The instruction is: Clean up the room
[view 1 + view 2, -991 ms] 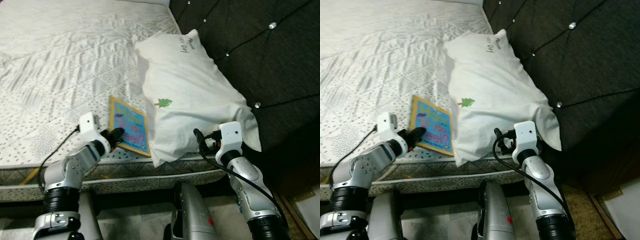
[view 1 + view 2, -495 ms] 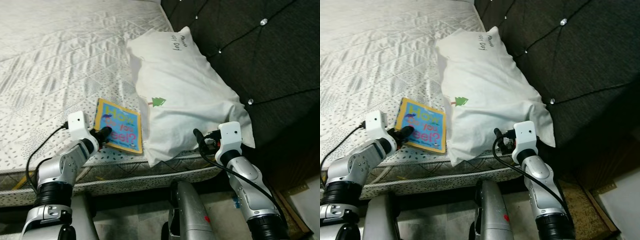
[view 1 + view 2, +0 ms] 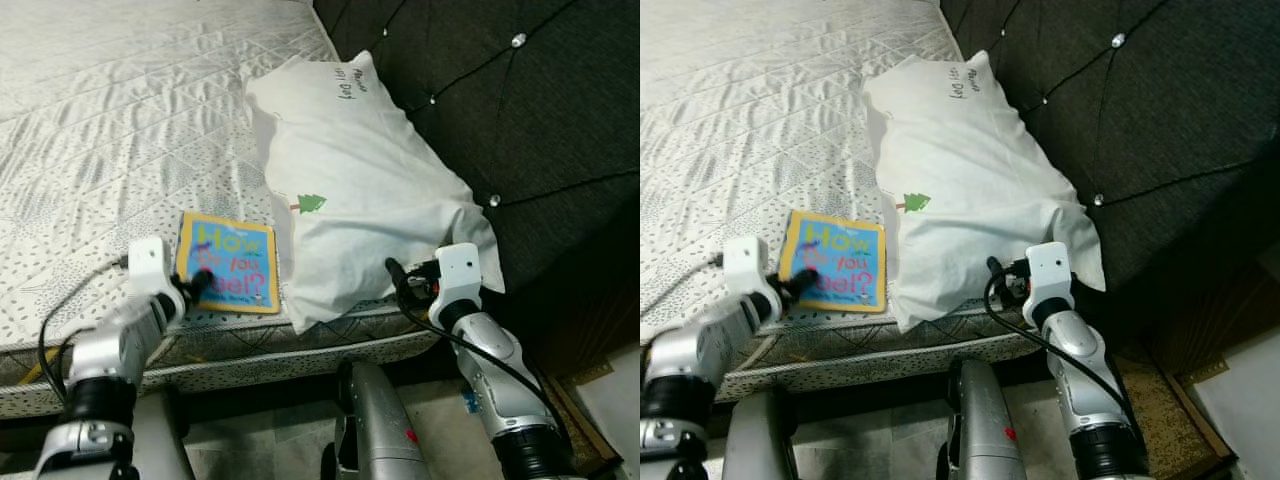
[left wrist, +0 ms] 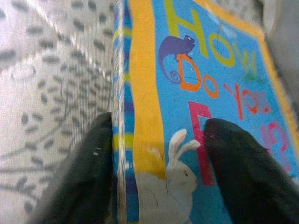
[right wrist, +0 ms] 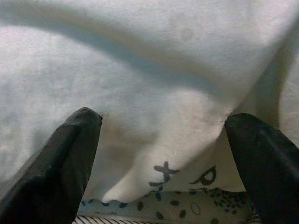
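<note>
A blue picture book with a yellow border lies flat near the mattress's front edge, just left of a large white pillow. My left gripper is at the book's near left corner. In the left wrist view its fingers are closed on the book, one on the spine side and one on the cover. My right gripper is open at the pillow's near end. In the right wrist view its fingers spread wide before the white pillow fabric, holding nothing.
The quilted grey-white mattress stretches away to the left and back. A dark tufted headboard rises right of the pillow. My silver leg stands against the bed's front edge, with floor at the lower right.
The left gripper has drawn back toward the bed's front edge and the book has turned with it, from slanted to nearly square. The view has shifted. The right gripper stays at the pillow.
</note>
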